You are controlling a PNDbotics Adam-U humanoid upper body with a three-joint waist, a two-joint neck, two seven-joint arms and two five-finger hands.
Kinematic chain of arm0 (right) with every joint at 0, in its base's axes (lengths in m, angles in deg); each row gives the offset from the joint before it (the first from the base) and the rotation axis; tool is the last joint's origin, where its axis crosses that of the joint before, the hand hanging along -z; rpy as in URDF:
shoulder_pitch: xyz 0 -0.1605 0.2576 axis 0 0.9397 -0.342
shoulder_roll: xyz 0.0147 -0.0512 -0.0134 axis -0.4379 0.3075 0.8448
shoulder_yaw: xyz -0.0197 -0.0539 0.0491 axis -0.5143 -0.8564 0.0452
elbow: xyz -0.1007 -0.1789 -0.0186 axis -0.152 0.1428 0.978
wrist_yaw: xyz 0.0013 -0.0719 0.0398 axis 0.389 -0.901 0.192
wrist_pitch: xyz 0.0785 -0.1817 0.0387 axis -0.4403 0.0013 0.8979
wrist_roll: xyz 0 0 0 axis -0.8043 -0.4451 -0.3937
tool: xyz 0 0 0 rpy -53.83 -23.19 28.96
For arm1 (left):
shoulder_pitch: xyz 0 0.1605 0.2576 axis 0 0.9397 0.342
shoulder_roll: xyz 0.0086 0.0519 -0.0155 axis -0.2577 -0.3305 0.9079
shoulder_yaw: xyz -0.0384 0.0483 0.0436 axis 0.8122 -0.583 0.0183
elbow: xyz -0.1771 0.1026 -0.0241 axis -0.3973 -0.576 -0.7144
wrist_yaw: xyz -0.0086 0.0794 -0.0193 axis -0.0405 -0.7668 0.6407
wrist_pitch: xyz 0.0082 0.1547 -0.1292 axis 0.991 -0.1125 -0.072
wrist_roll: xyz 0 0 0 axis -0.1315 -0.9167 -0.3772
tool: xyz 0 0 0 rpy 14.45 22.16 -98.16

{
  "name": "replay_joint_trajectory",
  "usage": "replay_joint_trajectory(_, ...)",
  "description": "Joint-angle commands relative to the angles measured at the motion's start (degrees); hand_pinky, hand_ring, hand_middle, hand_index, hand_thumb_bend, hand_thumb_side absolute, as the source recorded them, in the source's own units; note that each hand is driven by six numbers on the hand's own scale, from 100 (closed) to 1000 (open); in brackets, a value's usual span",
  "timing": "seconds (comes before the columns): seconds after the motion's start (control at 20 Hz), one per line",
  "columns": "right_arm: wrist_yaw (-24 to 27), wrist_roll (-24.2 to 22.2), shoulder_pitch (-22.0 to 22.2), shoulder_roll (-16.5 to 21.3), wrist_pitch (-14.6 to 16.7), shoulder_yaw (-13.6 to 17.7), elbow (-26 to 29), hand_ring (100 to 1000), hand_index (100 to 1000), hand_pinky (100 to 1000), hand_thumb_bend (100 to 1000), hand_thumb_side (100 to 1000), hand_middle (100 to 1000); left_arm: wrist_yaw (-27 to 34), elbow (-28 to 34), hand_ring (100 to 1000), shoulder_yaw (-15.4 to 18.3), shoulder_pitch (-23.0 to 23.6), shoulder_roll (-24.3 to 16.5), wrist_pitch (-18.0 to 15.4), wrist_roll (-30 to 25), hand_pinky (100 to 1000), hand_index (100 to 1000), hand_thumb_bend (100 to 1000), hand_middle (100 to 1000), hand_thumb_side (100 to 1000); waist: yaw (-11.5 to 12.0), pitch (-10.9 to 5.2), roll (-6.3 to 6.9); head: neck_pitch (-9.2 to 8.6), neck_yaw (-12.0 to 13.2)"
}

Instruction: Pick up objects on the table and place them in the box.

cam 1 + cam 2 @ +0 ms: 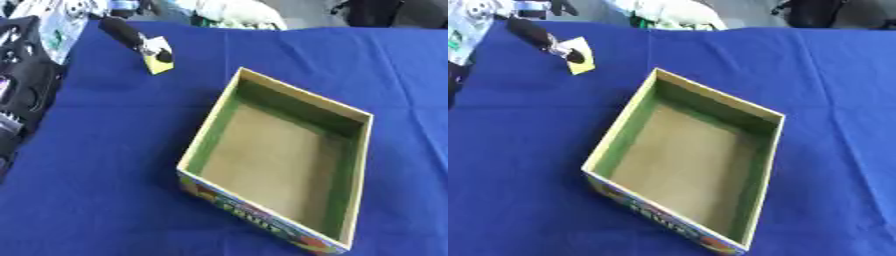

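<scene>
An open cardboard box (215, 119) with green inner walls and a printed front lies on the blue cloth, its brown floor bare. Behind it to the left, my left hand (128, 33) reaches in from the upper left corner. Its black fingers pinch a small flat yellow thing (157, 64), and a dark fingertip lies across its face. The yellow thing hangs outside the box, beyond the far left corner. More of the left arm's black frame (24, 80) fills the left edge. My right hand shows in neither view.
The blue cloth (105, 165) covers the whole table. The white body of my left hand shows at the far left corner. Light clutter (671, 14) and dark shapes (815, 12) line the far edge.
</scene>
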Motion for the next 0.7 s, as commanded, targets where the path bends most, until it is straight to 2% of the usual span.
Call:
replay_joint_trajectory(0.05, 0.4, -0.1, -0.5, 1.3, 0.1, 0.2, 1.2, 633, 801, 574, 100, 1000, 545, -2.0, 0.3, 972, 0.9, -2.0, -0.6, 1.1, 1.3, 890, 1000, 747, 1000, 733, -0.2, -0.79, 0.08, -0.9, 0.4)
replay_joint_trajectory(0.7, 0.6, 0.4, -1.6, 0.9, 0.4, 0.6, 1.2, 631, 800, 573, 100, 1000, 544, -2.7, -2.1, 976, 3.8, -2.4, -1.8, 5.4, 3.7, 891, 987, 731, 1000, 746, -1.3, 2.24, 0.23, -3.56, 1.2)
